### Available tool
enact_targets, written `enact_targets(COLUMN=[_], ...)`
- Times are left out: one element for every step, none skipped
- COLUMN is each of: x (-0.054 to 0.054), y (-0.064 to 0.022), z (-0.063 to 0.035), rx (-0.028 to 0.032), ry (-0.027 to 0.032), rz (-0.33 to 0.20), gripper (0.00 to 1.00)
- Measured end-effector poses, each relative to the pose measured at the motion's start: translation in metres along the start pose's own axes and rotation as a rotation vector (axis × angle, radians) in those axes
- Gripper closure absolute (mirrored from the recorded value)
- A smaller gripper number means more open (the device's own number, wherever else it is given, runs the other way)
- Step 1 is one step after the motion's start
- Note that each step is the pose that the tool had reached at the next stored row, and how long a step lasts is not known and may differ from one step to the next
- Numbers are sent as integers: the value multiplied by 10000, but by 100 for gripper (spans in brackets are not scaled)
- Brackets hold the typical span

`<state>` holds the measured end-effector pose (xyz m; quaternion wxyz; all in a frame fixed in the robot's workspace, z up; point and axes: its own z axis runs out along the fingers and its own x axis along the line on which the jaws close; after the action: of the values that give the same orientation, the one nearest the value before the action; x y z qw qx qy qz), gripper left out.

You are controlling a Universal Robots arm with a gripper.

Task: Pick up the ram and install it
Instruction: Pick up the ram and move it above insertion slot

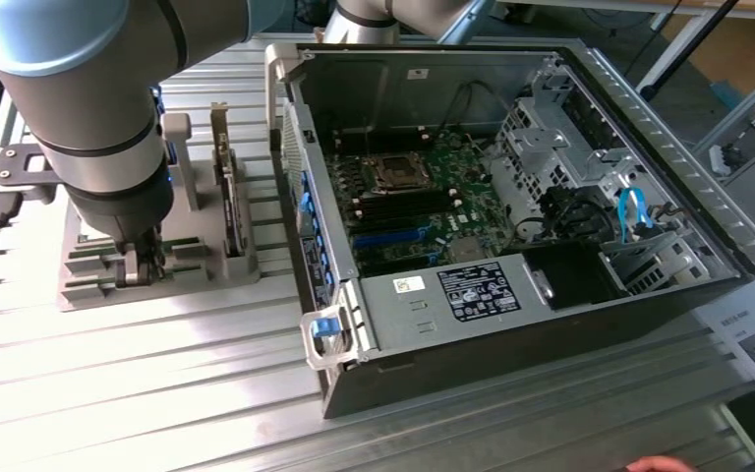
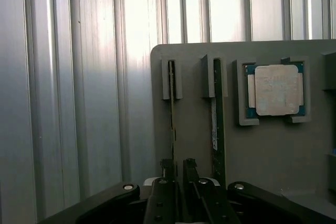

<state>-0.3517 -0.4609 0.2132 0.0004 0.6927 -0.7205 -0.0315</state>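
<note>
The task stands at its opening step, the pick-up, and none of the installing is done. The arm (image 1: 89,98) reaches straight down over the grey holder (image 2: 194,145), which lies on the ribbed metal worktop (image 2: 79,103) to the exterior view's left of the open computer case (image 1: 549,339). In the wrist view the ram (image 2: 171,103) stands on edge in one narrow slot of the holder, seated and not lifted. The gripper (image 2: 178,169) sits over its near end with one of the fingers (image 2: 189,169) on each side of the board. They are drawn in close about the ram rather than spread wide, but a thin dark gap seems to show on one side, so I cannot tell whether they pinch it or merely flank it. A second stick (image 2: 216,114), bearing a pale label, stands untouched in the neighbouring slot just beside. The square silver processor (image 2: 275,90) rests in its own pocket further along the holder. An expansion card (image 1: 227,197) stands upright on the same holder, apart from the gripper. By my judgement nearly all the work is left: raising the ram clear of its slot, carrying it across to the case, and seating it in one of the long dark memory slots (image 1: 371,202) beside the processor socket (image 1: 397,174) on the motherboard (image 1: 463,162).
</note>
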Motion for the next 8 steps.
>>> enact_targets(x=[1, 1, 2, 2, 2, 2, 2, 2], y=[0, 0, 0, 0, 0, 0, 0, 0], z=[0, -1, -1, -1, -1, -1, -1, -1], rx=[-2, -2, -3, -4, -3, -4, -8, -11], ry=[1, 2, 2, 3, 2, 3, 7, 10], rz=[-2, -3, -4, -5, -10, -35, -93, -177], gripper=[78, 78, 78, 78, 78, 78, 78, 78])
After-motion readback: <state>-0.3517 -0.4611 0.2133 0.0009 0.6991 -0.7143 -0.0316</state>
